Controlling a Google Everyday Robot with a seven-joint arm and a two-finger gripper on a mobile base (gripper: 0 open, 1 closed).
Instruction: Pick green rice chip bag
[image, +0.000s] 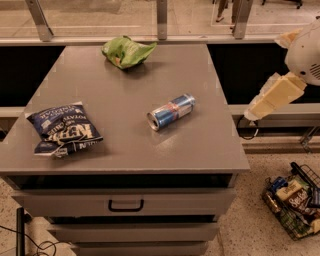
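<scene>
Pick not started: green rice chip bag (127, 51) lies upper centre on counter (210, 145); claw (272, 97) far right, off counter, open.

A navy chip bag (62, 131) is lying near-left on the bench (210, 150), an energy-drink can (171, 111) is lying at its centre, and a wire basket (295, 200) is sitting on the floor near-right.
</scene>
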